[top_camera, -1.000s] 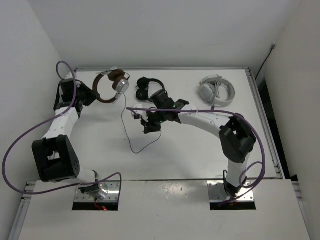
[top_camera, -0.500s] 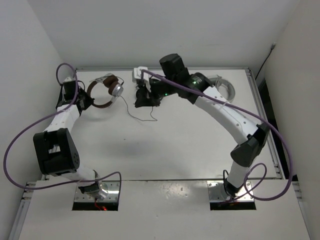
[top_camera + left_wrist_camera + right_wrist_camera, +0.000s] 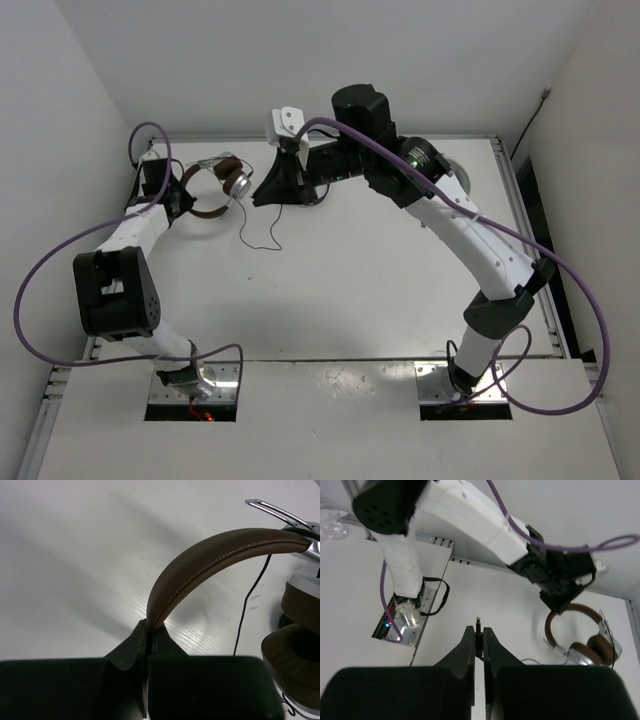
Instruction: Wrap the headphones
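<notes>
The headphones [image 3: 222, 182] are at the table's far left: brown headband [image 3: 215, 555], silver-and-brown earcups [image 3: 295, 650]. My left gripper [image 3: 183, 200] is shut on the headband, which rises from between its fingertips [image 3: 148, 625]. The thin black cable [image 3: 262, 247] hangs from the earcups in a slack loop on the table. My right gripper [image 3: 258, 198], just right of the earcups, is shut on the cable's jack plug [image 3: 478, 629], whose metal tip pokes out past the fingertips. The right wrist view shows the headphones [image 3: 580, 635] held by the left gripper [image 3: 560, 587].
All-black headphones [image 3: 312, 197] lie at the back, mostly hidden behind my right gripper. White headphones [image 3: 455, 180] lie at the far right, partly behind the right arm. Purple cables loop off both arms. The left arm's base plate [image 3: 405, 625] is at the near edge.
The right arm rose high and moved slightly left with the plug, dragging the cable into a shorter loop. The left gripper shifted the headphones slightly.
</notes>
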`<state>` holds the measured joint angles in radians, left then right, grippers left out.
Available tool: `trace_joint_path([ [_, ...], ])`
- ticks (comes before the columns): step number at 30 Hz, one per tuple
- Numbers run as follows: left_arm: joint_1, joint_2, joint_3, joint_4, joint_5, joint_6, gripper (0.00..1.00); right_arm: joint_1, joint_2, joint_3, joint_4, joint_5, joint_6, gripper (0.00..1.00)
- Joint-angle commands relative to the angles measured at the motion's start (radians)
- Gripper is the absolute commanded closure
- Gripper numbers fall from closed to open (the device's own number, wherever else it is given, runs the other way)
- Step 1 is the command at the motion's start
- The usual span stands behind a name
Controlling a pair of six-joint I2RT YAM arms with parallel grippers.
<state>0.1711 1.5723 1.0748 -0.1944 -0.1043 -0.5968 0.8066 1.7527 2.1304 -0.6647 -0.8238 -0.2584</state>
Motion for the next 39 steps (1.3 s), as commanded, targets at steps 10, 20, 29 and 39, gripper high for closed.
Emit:
trace_joint_path([
  [10, -0.149, 0.029, 0.042, 0.073, -0.173, 0.165, 1.0, 0.065, -0.009, 0.276, 0.071, 0.034, 0.11, 1.0],
  [20, -0.219, 0.02, -0.048, 0.133, -0.163, 0.241, 1.0, 0.029, 0.021, 0.352, 0.223, -0.007, 0.287, 1.0],
  [29, -0.2, 0.031, 0.011, 0.064, 0.121, 0.074, 1.0, 0.049, 0.03, 0.352, 0.232, -0.026, 0.309, 1.0],
  [39, -0.2, 0.071, 0.059, -0.005, 0.118, -0.015, 1.0, 0.077, 0.059, 0.398, 0.267, -0.026, 0.34, 1.0],
])
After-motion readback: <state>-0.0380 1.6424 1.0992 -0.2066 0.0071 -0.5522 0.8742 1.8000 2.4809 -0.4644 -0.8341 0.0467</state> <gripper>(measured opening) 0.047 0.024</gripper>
